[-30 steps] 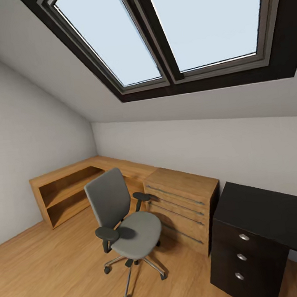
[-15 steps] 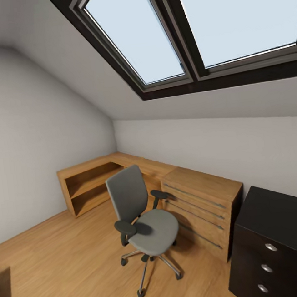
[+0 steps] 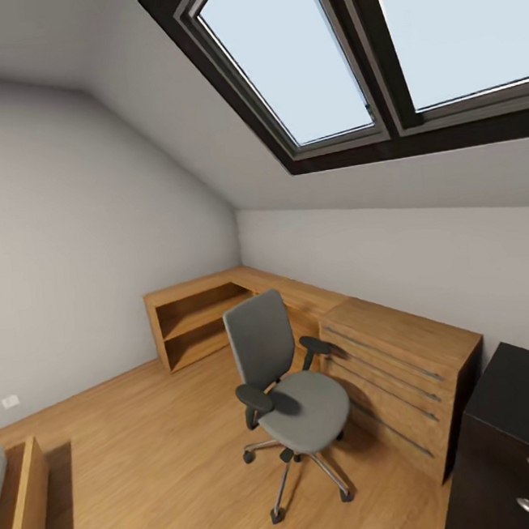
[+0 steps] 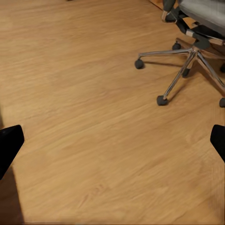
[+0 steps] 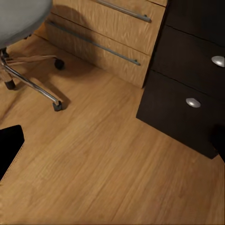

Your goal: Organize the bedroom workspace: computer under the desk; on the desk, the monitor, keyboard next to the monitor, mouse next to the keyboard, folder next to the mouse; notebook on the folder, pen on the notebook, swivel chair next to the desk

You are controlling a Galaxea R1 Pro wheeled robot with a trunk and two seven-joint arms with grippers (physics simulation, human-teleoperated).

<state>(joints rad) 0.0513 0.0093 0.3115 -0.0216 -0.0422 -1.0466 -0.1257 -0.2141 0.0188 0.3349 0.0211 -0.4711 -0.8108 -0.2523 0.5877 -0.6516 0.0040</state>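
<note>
1. The room has a sloped white ceiling with a dark-framed skylight (image 3: 356, 51) and a wooden floor (image 3: 152, 439) that spreads under everything I see.
2. A light wooden corner unit runs along the far walls: an open shelf (image 3: 193, 325) at one end and a drawer cabinet (image 3: 402, 376) with long metal handles at the other.
3. The counter (image 3: 520, 449) sits at the lower right of my head view, touching or just beside the cabinet. I see its glossy black top and the black drawer unit with round silver knobs. My right wrist view shows the same black drawers (image 5: 187, 89) standing on the floor next to the wooden cabinet.
4. The chair (image 3: 287, 388) stands on the floor in front of the cabinet, near it and apart from the counter. It has a grey padded seat and back, black armrests and a chrome star base on black casters. The seat looks bare. My left wrist view catches the chrome base (image 4: 187, 65) and casters.
5. My left claw (image 4: 112, 140) hangs over bare floor, jaws spread wide with only the black tips showing, holding nothing.
6. My right claw (image 5: 112, 145) is likewise spread wide over the floor near the black drawers, with nothing in it.
</note>
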